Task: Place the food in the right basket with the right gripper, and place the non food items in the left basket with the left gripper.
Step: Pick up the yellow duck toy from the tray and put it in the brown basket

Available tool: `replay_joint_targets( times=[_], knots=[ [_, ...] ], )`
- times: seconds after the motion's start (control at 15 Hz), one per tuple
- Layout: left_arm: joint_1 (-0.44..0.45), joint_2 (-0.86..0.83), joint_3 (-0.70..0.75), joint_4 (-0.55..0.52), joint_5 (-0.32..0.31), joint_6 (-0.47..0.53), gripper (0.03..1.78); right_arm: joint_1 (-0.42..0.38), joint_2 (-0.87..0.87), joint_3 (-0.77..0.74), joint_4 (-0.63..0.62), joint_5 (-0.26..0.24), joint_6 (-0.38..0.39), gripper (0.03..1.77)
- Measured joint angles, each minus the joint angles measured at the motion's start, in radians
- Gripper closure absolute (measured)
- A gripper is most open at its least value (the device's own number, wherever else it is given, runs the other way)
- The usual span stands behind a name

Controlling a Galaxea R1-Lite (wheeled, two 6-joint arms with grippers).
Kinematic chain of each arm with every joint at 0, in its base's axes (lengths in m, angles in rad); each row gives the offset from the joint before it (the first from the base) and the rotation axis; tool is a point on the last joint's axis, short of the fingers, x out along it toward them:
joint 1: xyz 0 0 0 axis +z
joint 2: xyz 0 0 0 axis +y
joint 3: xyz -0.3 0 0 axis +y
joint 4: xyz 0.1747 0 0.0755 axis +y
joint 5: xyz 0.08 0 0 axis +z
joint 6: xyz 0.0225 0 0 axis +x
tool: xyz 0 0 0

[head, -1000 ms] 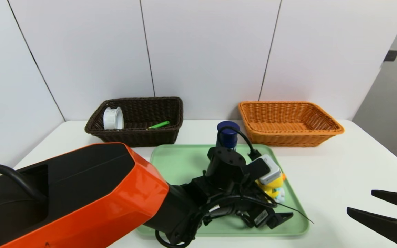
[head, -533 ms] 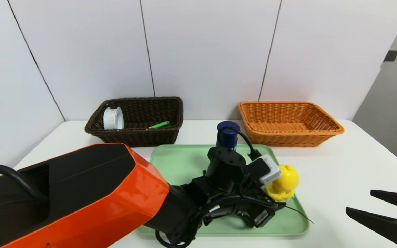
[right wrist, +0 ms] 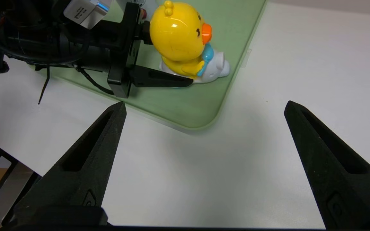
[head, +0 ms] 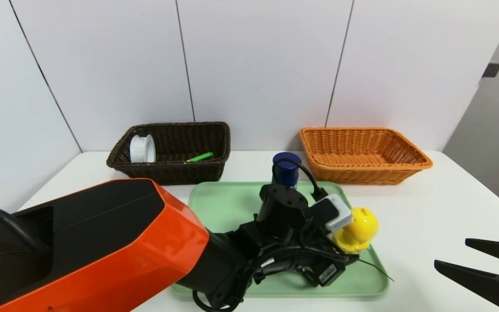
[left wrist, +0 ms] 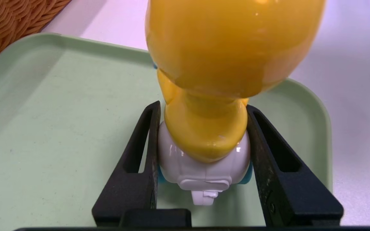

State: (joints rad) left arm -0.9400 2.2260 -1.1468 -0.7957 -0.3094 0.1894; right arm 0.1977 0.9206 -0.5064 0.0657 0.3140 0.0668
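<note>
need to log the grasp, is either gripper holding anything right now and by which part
The left gripper is shut on the yellow duck toy, clamping its white base and lower body from both sides over the green tray. The right gripper is open and holds nothing.

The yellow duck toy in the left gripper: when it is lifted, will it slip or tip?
The duck toy looks like glossy hard plastic, so it will probably stay stiff but may slide. The left gripper clamps only its narrow lower body, beneath a much larger head, so it could pivot. It seems hollow, likely light.
</note>
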Motion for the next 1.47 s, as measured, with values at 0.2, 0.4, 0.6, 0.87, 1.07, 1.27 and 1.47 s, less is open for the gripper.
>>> replay_joint_targets(
  times=[0.2, 0.4, 0.6, 0.87, 1.07, 1.27, 1.47],
  knots=[
    [0.000, -0.020, 0.009, 0.000, -0.001, 0.000, 0.98, 0.000, 0.000, 0.001, 0.000, 0.000, 0.000, 0.10],
    [-0.001, -0.033, 0.024, -0.002, -0.002, 0.000, 1.11, 0.000, 0.000, 0.000, 0.000, 0.000, 0.000, 0.10],
    [-0.002, -0.041, 0.028, -0.001, -0.002, 0.000, 1.11, 0.000, -0.001, 0.000, 0.000, 0.000, 0.000, 0.10],
    [-0.005, -0.048, 0.027, 0.000, -0.002, 0.000, 1.11, 0.000, -0.003, 0.000, 0.000, 0.000, -0.001, 0.10],
    [-0.007, -0.063, 0.037, 0.001, -0.002, 0.000, 1.11, 0.000, -0.004, 0.000, 0.000, -0.001, 0.000, 0.10],
    [-0.011, -0.087, 0.065, 0.002, -0.002, -0.001, 1.11, 0.000, -0.006, 0.000, 0.000, -0.001, 0.001, 0.10],
    [-0.023, -0.127, 0.107, 0.001, -0.003, -0.026, 1.11, 0.000, -0.007, 0.000, 0.000, -0.002, 0.002, 0.10]
  ],
)
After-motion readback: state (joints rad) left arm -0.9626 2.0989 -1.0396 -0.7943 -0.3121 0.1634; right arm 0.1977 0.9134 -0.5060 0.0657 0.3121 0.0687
